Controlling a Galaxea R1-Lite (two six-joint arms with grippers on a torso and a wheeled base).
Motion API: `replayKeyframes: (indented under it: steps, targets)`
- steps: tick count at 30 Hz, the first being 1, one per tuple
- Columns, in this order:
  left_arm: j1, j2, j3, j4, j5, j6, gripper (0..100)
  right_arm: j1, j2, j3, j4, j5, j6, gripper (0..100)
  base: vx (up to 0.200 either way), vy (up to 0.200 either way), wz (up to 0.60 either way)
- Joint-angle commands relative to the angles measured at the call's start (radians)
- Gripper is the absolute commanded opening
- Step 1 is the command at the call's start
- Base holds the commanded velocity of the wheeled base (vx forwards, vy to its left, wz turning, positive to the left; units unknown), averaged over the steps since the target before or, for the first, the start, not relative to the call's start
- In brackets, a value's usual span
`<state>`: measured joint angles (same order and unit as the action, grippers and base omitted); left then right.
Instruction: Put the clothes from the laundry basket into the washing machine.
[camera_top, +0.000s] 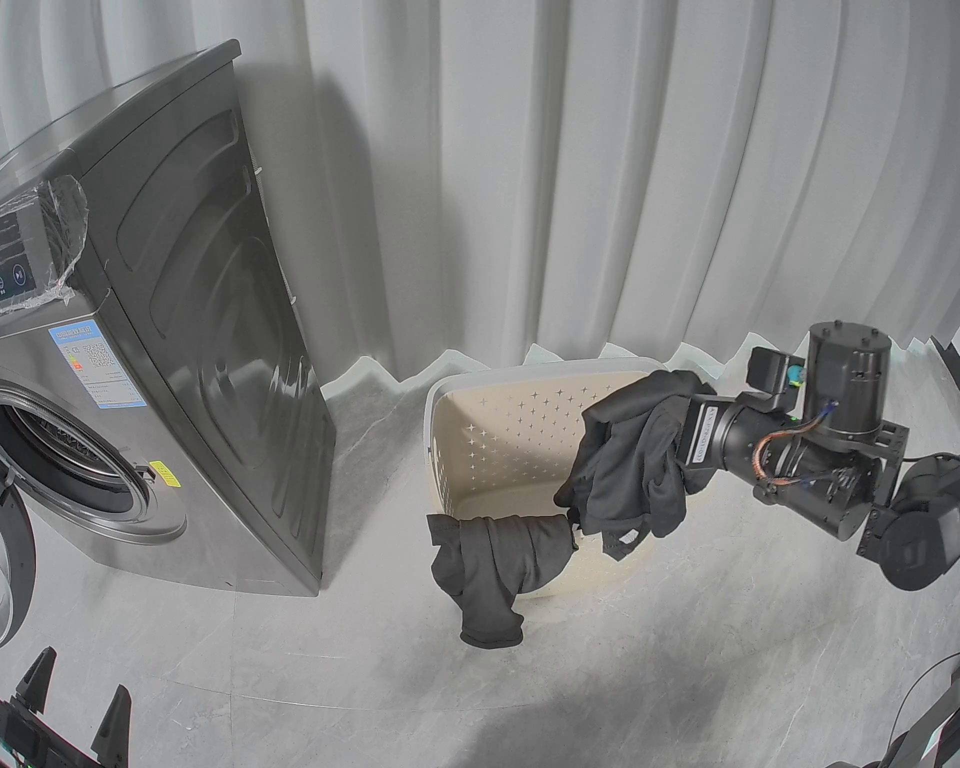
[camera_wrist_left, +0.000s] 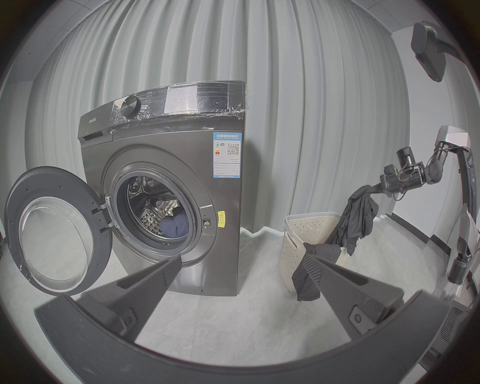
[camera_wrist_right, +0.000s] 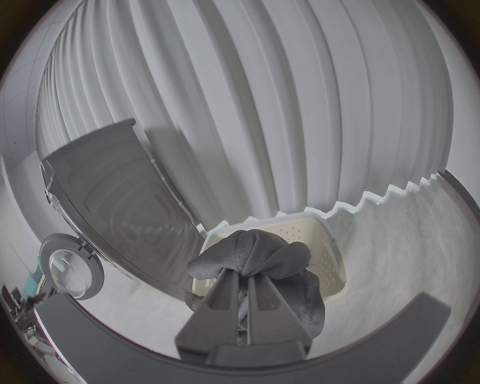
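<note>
1. Step in hand: lifting a dark garment (camera_top: 630, 460) out of the basket (camera_top: 520, 430). Carry to the washer (camera_wrist_left: 225, 200) not yet begun, by my reading.
2. Right gripper (camera_wrist_right: 245, 275): fingers (camera_wrist_right: 225, 300) pinched together on a bunched fold of the garment. The bulk hangs below, above the basket's right side.
3. A dark cloth (camera_top: 490, 570) is draped over the basket's front rim, hanging down the outside. It meets the held garment near the rim; cannot tell if they are one piece or two.
4. Right arm: reaches in from the right, forearm near level, wrist pointed toward the basket.
5. Left gripper (camera_wrist_left: 241, 259): low, well apart from the basket, facing the washer. Fingers spread, nothing between them.
6. Washer: door (camera_wrist_left: 55, 230) swung open, drum (camera_wrist_left: 150, 210) exposed, a blue item (camera_wrist_left: 175, 225) inside.
7. Next move, as I judge it: raise the garment until the trailing cloth clears the rim, then swing left to the drum mouth. Snagging or dragging the basket is the likely trouble.
</note>
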<state>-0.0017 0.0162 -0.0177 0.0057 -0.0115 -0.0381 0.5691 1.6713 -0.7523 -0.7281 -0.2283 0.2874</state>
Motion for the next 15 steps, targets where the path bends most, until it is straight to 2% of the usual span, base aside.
replayKeyframes:
  steps: [1,5,9,12,15]
  targets:
    - [0.000,-0.013,0.016,0.000,0.001,-0.002,100,0.003,-0.127,0.016,-0.002,0.003,-0.008,0,0.000,0.000,0.00]
    - [0.000,-0.013,0.016,0.000,-0.001,-0.002,100,-0.006,-0.188,0.041,-0.020,0.004,-0.031,0,0.000,0.000,0.00]
    - [0.000,-0.015,0.016,0.000,-0.001,0.000,100,-0.009,-0.237,0.053,-0.053,0.009,-0.077,0,0.000,0.000,0.00]
    - [0.000,-0.013,0.016,0.000,-0.001,0.001,100,-0.006,-0.263,0.064,-0.050,0.015,-0.088,0,0.000,0.000,0.00]
    - [0.000,-0.013,0.016,0.000,-0.001,-0.003,100,-0.009,-0.272,0.073,-0.053,0.017,-0.113,0,-0.200,0.000,0.00]
